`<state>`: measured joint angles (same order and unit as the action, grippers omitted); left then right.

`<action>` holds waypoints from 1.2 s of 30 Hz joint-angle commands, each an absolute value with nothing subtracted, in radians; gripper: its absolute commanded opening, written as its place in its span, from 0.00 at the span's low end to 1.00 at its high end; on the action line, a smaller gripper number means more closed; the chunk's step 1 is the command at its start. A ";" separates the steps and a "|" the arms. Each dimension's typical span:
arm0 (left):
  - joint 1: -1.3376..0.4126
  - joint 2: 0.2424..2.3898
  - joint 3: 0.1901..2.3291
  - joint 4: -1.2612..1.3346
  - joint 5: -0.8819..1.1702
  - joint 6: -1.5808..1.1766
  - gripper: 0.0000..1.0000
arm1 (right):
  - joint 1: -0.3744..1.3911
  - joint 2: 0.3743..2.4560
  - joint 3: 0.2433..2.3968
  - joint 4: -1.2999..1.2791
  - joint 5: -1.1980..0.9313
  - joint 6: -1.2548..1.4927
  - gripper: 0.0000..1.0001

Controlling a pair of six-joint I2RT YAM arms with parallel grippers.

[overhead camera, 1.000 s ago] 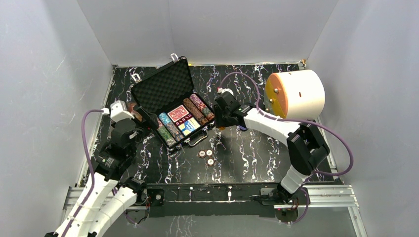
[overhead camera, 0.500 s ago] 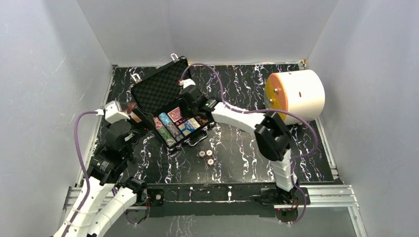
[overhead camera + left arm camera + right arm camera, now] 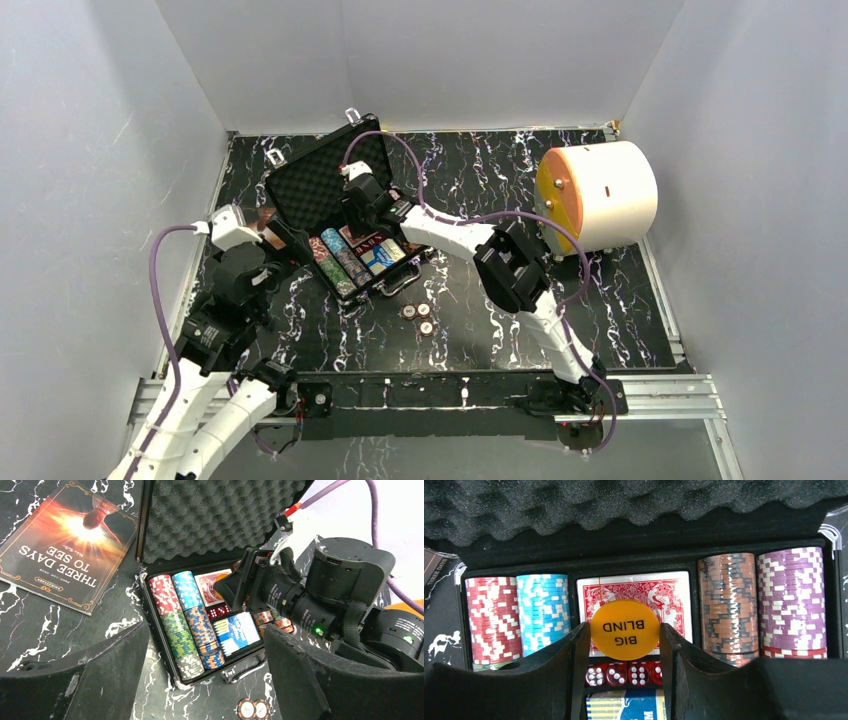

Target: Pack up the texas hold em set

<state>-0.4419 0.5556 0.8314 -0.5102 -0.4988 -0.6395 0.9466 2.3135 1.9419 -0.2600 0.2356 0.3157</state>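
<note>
The black hard case [image 3: 300, 178] lies open at the back left, foam lid up, with rows of poker chips [image 3: 174, 620], a red card deck [image 3: 634, 587], a blue card deck [image 3: 237, 632] and red dice [image 3: 621, 675] inside. My right gripper [image 3: 624, 630] hangs over the case's middle [image 3: 362, 205], shut on an orange round "BIG BLIND" button [image 3: 625, 629] held above the red deck. My left gripper [image 3: 205, 680] is open and empty, left of the case [image 3: 245, 262]. Three loose round chips [image 3: 418, 318] lie on the table in front of the case.
A dark brown booklet "Three Days to See" [image 3: 65, 542] lies left of the case. A big white cylinder with an orange face [image 3: 598, 195] stands at the back right. White walls enclose the black marbled table [image 3: 500, 310].
My right arm has swung left from beside the case to over its middle, carrying the orange button. My left arm has barely moved.
</note>
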 commanded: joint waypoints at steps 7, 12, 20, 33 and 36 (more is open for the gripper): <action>-0.445 0.592 0.876 -0.518 -0.522 -0.632 0.84 | 0.945 2.340 2.036 -0.253 0.217 0.277 0.69; -0.445 0.593 0.881 -0.511 -0.525 -0.630 0.84 | 0.944 2.309 2.083 -0.290 0.209 0.268 0.71; -0.445 0.588 0.881 -0.508 -0.509 -0.618 0.84 | 0.903 2.031 1.814 -0.293 0.292 0.282 0.74; -0.444 0.611 0.816 -0.445 -0.449 -0.630 0.84 | 0.604 1.581 1.174 -0.382 0.363 0.387 0.94; -0.445 0.623 0.815 -0.439 -0.439 -0.636 0.84 | 0.550 1.596 1.155 -0.409 0.220 0.296 0.96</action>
<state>-0.4419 0.6086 0.8238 -0.4713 -0.4545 -0.6304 0.5854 1.6032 1.1751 -0.3801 0.3511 0.3660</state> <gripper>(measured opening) 0.843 0.951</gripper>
